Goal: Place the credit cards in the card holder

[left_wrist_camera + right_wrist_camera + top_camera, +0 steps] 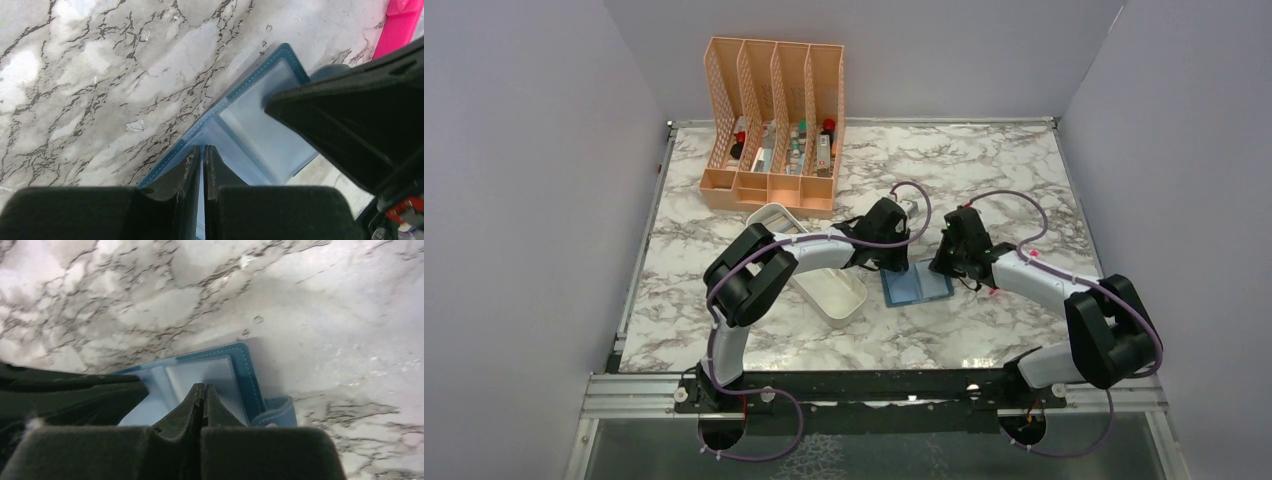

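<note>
**Wallet lay open, both grippers on it, no card plainly stowed**

The card holder [919,290] lay unfolded, pale inner side up, on the marble table [984,180]. It sat near the middle, just right of the near end of the white tray [832,290].

The left gripper [202,156] hung over the wallet's left edge with its jaws a thin slit apart. Whether a card was pinched edge-on in that slit could not be told.

The right gripper [202,392] was clenched and appeared empty. Its tips were over the right-hand inner panel, touching it or just above it. It looked placed to pin the wallet flat.

A pale rectangle showed on that panel in both wrist views. It could have been a seated card or only the pocket face.

No loose credit cards could be made out on the marble, and the tray's contents were unclear. By my reading the opening was done, and the insertion was at most underway.
</note>
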You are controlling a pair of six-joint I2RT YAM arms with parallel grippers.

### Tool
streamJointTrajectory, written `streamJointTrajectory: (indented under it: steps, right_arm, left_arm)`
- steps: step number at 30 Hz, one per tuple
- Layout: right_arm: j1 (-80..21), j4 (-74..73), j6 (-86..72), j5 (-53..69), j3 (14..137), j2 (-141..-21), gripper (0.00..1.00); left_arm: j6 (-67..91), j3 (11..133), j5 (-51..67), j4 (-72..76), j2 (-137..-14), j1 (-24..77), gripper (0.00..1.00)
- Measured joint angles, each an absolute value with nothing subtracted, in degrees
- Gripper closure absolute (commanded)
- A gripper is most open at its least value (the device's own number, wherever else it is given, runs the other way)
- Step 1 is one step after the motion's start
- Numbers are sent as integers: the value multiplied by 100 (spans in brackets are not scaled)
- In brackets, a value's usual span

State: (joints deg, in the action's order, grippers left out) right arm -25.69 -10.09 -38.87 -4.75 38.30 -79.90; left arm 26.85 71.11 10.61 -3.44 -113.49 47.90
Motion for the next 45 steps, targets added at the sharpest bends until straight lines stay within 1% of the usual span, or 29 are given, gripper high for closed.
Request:
streamJointTrajectory:
  steps: [9,13,16,26,30,33,34,39,45]
  right_arm:
    - [-2193,-858,-3684,-473,3623,-8128,99]
    - [-2189,-698,-3680,-475,3479,-8020,99]
    - [-2174,-685,-3675,-473,3452,-7992,99]
    - [-2147,-631,-3581,-366,3428,-7992,99]
    - [-2126,-539,-3548,-309,3363,-7959,99]
    - [-2126,-495,-3524,-281,3330,-7937,99]
    - [-2123,-475,-3509,-268,3317,-7929,99]
    - [-2071,-438,-3457,-191,3299,-7922,99]
    - [-2036,-421,-3424,-84,3293,-7926,99]
  left_arm:
    - [2714,7111,1070,-270,-11371,4783,88]
    - [2755,7111,1094,-287,-11356,4775,82]
    - [2803,7111,1094,-419,-11281,4772,75]
    - [2661,7430,1059,-1393,-10403,4729,68]
    - [2373,7859,661,-2025,-9996,4652,67]
    - [2134,7887,414,-2373,-9548,4405,68]
    - [2058,7854,336,-2440,-9393,4274,69]
    - [1273,7220,-126,-2624,-8554,3553,64]
    - [97,6508,-346,-2912,-8370,3424,53]
